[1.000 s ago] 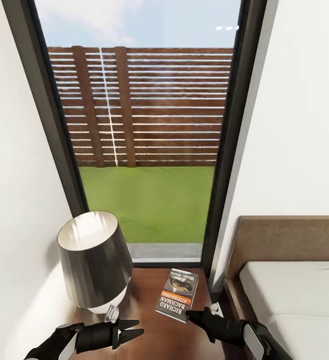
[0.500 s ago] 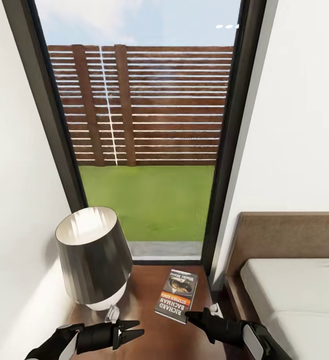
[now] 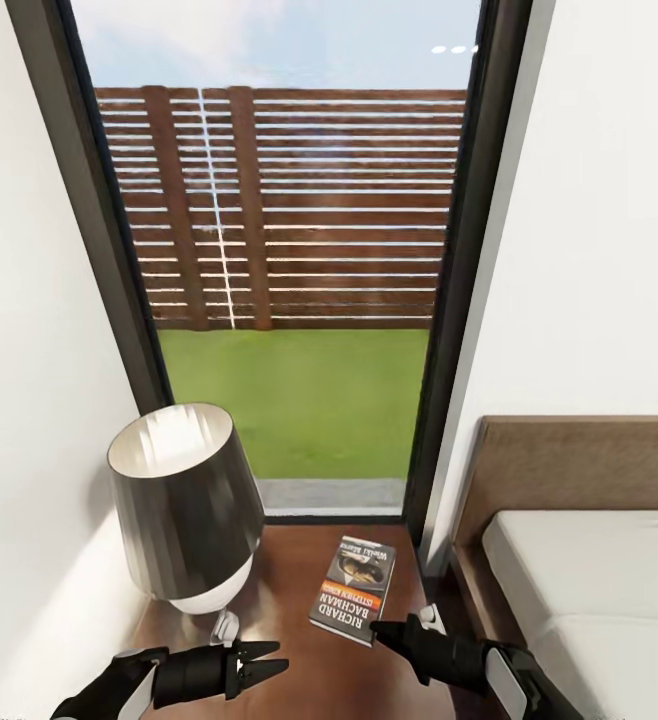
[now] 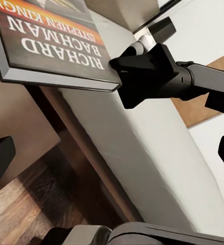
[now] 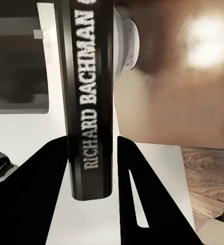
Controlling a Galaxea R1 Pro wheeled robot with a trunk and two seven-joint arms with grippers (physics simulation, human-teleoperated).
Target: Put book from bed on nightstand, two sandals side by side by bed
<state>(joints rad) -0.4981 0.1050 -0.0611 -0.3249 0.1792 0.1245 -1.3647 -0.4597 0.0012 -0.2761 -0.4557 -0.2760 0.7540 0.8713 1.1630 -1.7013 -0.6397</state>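
Head view: book (image 3: 354, 590) held in the air above the nightstand (image 3: 289, 600), right of the lamp (image 3: 184, 505) and left of the bed (image 3: 589, 570), its near right corner in the right gripper (image 3: 384, 632). Right wrist view: spine (image 5: 89, 102) set between the two dark fingers (image 5: 50, 173), one on each side, holding the book. Left gripper (image 3: 269, 662) hanging over the near part of the worktop, fingers spread, holding nothing.

Judged as the carrying step of the book placement, before the setting down. To do it well: keep the right fingers closed until the book rests on the nightstand, spread them fully before any retreat, then draw straight back toward the near edge and a little upward, so that no pad drags the thin cover off the glossy top. Keep clear of the lamp base and the headboard.

Legible on cover and spine: "RICHARD BACHMAN" in white; on the orange band, "(STEPHEN KING)". Smaller lettering at the far end too blurred to read.
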